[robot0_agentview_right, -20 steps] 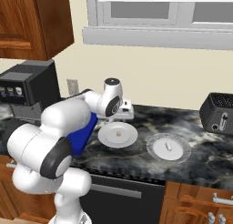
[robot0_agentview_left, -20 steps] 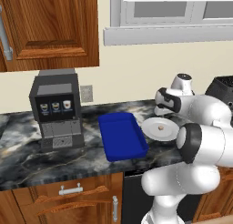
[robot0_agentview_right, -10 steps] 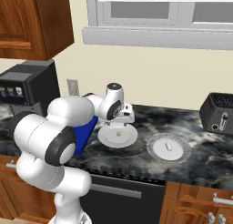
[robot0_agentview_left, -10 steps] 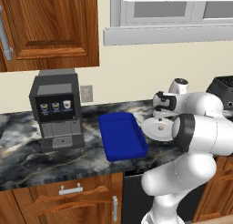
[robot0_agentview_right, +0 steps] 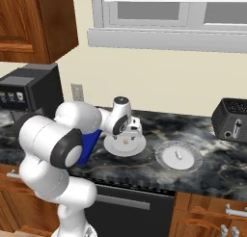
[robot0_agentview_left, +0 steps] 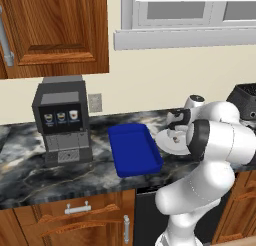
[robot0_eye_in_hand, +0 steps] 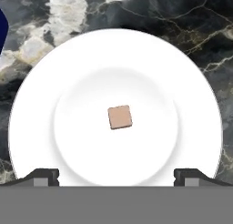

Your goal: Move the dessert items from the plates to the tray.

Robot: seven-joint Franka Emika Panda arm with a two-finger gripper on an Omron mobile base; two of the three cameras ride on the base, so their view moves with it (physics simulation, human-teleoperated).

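A tan cube-like dessert bit (robot0_eye_in_hand: 120, 117) lies in the middle of the plain white plate (robot0_eye_in_hand: 32, 127). My gripper (robot0_eye_in_hand: 117, 176) hangs straight above it, open, its two fingertips (robot0_eye_in_hand: 44, 175) wide apart and holding nothing. From the right base view the hand (robot0_agentview_right: 129, 128) hovers over the white plate (robot0_agentview_right: 113, 147) and the cube (robot0_agentview_right: 126, 139). A white oblong stick (robot0_agentview_right: 177, 154) rests on the pale grey plate (robot0_agentview_right: 166, 163) further right. The deep-blue tray (robot0_agentview_left: 134, 151) lies left of the white plate (robot0_agentview_left: 163, 142) and is partly hidden behind my arm as the tray (robot0_agentview_right: 89, 141).
A black and grey coffee machine (robot0_agentview_left: 62, 121) stands at the left end of the dark marble counter (robot0_agentview_left: 30, 175). A black toaster (robot0_agentview_right: 232, 120) sits at the right end. The wall and window sill run behind the counter.
The hand has swung in and come down closer over the white plate with the tan cube. Jaws have stayed open; plates, tray and dessert bits have not moved.
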